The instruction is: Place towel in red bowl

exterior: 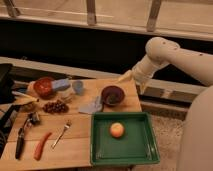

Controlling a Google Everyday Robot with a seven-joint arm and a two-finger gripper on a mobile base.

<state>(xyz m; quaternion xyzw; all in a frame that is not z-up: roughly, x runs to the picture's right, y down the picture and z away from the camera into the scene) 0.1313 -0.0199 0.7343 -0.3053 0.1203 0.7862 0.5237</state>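
Note:
A grey-blue towel [92,106] lies crumpled on the wooden table [80,145], touching the left side of a dark red bowl [112,95]. A brighter red bowl [44,86] stands at the table's far left, with a blue pad [61,84] beside it. My gripper [132,83] hangs on the white arm [165,52] above the table's far right corner, just right of and behind the dark red bowl. It is open and empty, its fingers spread apart. It is well clear of the towel.
A green tray [142,150] holding an orange fruit [117,130] sits at the front right. Grapes [55,106], a fork [61,134], a carrot-like red stick [41,146], a small grey cup [78,87] and dark tools [22,135] lie on the left half. A dark ledge runs behind.

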